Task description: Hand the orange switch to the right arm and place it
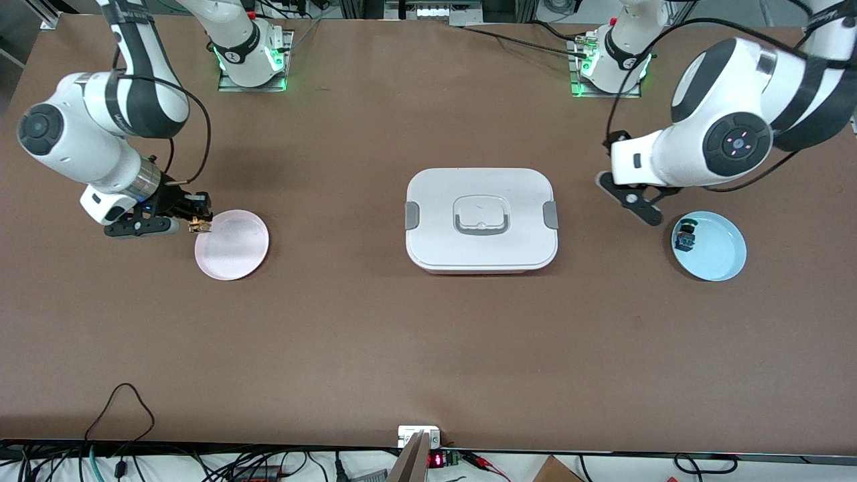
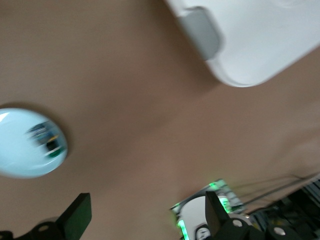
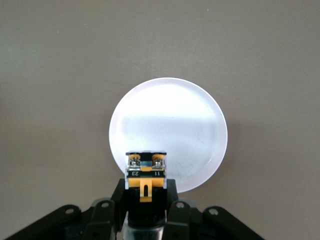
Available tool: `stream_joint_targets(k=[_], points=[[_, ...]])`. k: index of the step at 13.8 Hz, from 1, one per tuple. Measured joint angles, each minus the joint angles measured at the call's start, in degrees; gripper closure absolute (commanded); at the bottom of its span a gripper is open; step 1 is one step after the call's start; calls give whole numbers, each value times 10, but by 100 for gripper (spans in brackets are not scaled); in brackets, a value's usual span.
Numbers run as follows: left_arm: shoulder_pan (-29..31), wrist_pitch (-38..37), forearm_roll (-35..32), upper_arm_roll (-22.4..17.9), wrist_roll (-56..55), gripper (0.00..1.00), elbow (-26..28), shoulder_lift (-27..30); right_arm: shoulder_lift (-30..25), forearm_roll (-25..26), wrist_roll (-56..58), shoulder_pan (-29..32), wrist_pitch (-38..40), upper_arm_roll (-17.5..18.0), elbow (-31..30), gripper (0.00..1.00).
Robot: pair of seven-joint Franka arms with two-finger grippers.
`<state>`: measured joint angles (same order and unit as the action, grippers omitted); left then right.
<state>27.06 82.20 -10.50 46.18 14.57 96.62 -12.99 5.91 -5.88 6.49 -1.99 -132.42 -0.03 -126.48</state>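
My right gripper (image 1: 198, 221) is shut on the orange switch (image 1: 199, 225), a small black and orange body. It holds the switch well above the rim of the pink plate (image 1: 236, 249), at the edge toward the right arm's end of the table. In the right wrist view the switch (image 3: 145, 175) sits between the fingers of the right gripper (image 3: 145, 194), over the edge of the plate (image 3: 170, 115). My left gripper (image 1: 644, 206) is open and empty over the table beside the blue plate (image 1: 722, 256). Its spread fingers (image 2: 76, 216) show in the left wrist view.
A green-and-blue-topped switch (image 1: 685, 234) lies in the blue plate, also seen in the left wrist view (image 2: 46, 139). A white lidded box (image 1: 481, 217) with grey latches stands at the table's middle. Cables and a small device lie along the table edge nearest the front camera.
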Motion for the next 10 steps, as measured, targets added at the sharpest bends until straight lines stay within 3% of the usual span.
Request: stream_joint_targets(k=[2, 4, 7, 10], points=[[1, -5, -28, -2, -21, 0, -45, 0, 13, 1, 0, -1, -41, 0, -18, 100], [-7, 3, -31, -41, -35, 0, -87, -1, 25, 1, 0, -2, -74, 0, -32, 100], [-76, 42, 38, -185, -79, 0, -115, 6, 50, 2, 0, -3, -121, 0, -46, 100], [-146, 45, 71, -297, -121, 0, -113, 27, 80, 2, 0, -3, -160, 0, -51, 100]])
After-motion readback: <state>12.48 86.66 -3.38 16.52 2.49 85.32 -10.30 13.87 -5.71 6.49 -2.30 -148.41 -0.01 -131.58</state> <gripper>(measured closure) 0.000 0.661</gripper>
